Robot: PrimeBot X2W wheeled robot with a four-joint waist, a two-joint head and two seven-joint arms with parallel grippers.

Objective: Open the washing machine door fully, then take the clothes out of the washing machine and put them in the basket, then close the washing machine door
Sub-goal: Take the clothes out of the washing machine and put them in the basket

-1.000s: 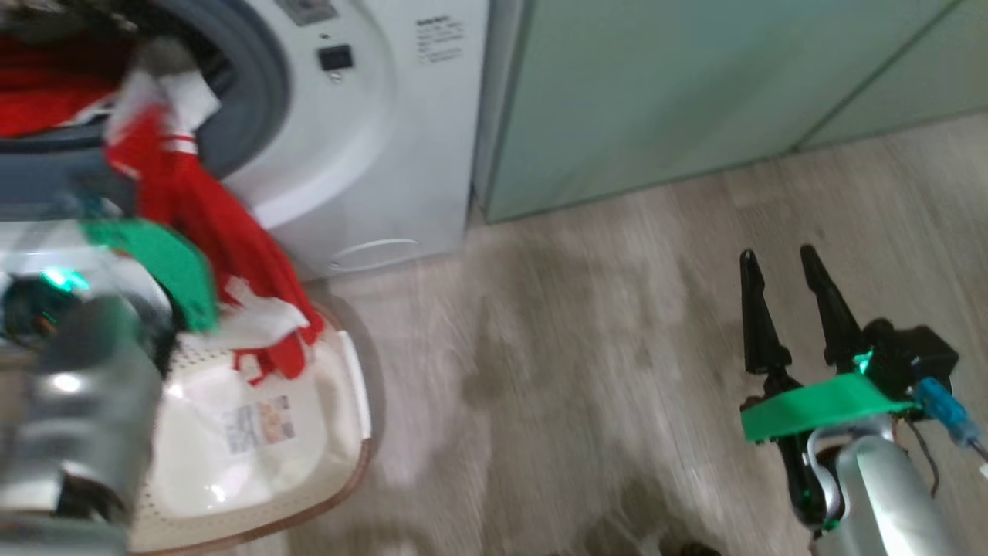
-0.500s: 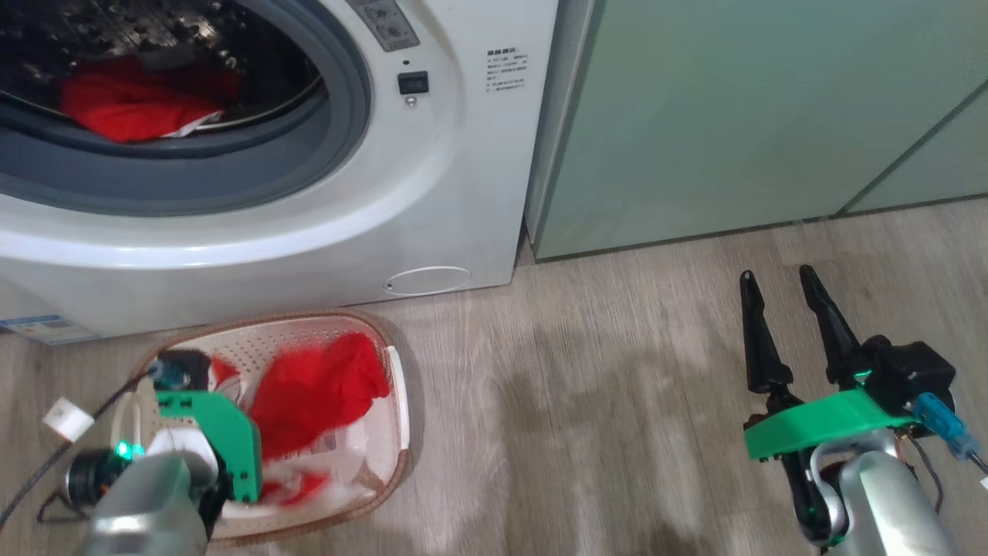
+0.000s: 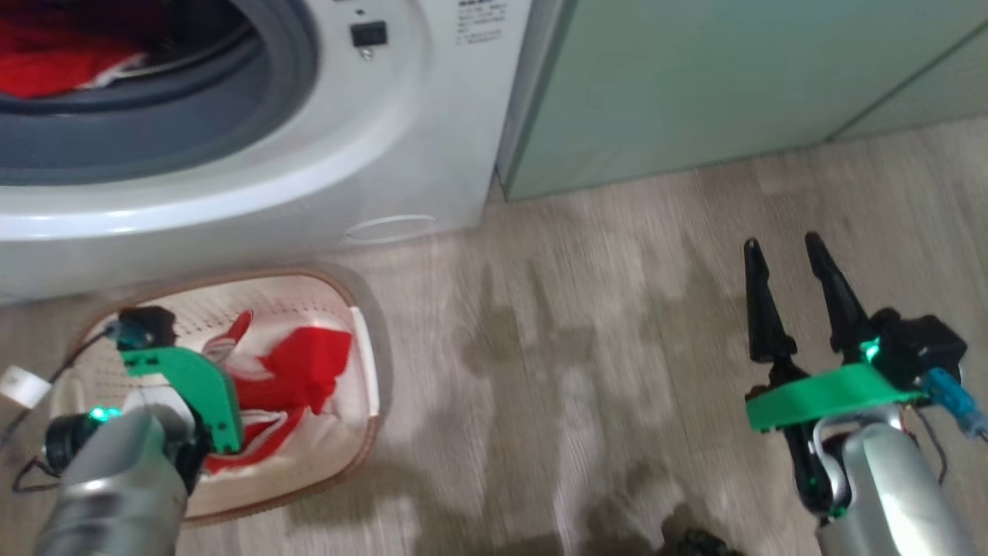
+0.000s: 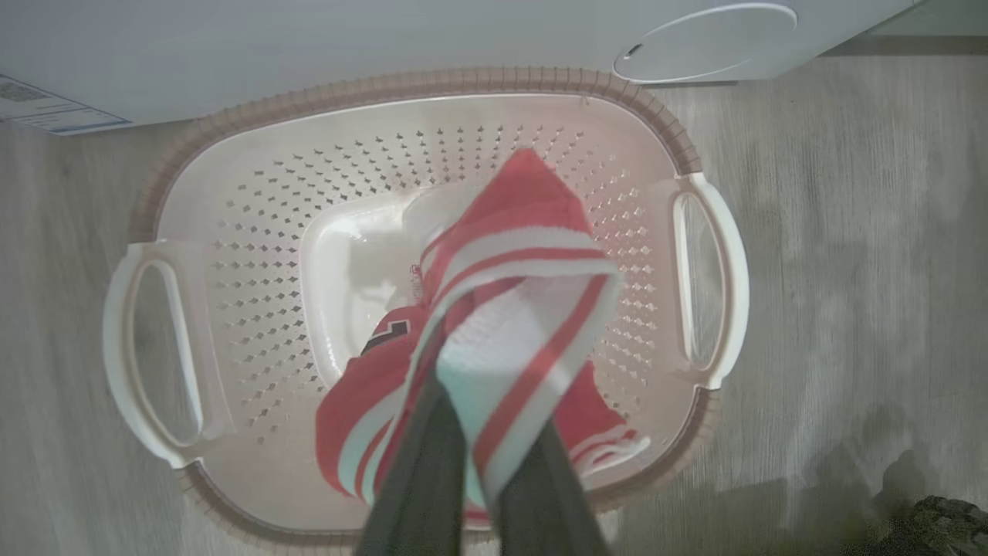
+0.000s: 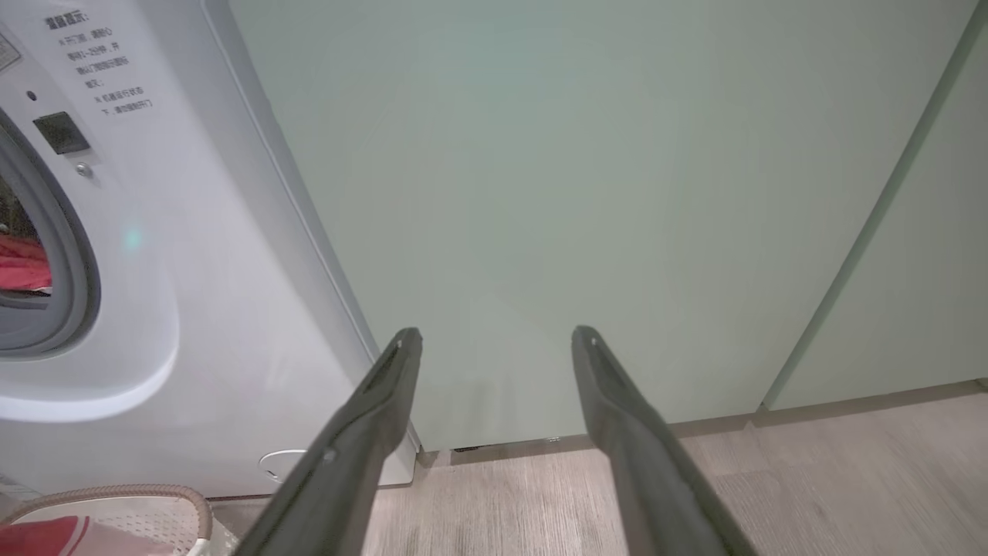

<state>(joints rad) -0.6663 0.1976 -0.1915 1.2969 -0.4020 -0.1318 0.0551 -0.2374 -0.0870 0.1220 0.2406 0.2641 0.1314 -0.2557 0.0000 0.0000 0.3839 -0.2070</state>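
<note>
Red garment (image 4: 509,309) with white trim, pinched in the left tool (image 4: 478,401) above the basket (image 4: 432,77).
It looks soft, light and limp, draping over the closed tool; any bunched fold should give a hold. More red lies inside the washing machine (image 3: 401,139); the right tool (image 3: 779,245) hangs spread wide, empty.

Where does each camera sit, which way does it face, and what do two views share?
Head view: on the head, facing down at the washing machine, basket and floor; left forearm and open right gripper show.
Left wrist view: on the left wrist, looking down into the basket; left gripper shows, shut on clothes.
Right wrist view: on the right wrist, facing the green cabinet beside the washing machine; its spread fingers show.
Shared: head and left wrist views both show clothes in the basket.
</note>
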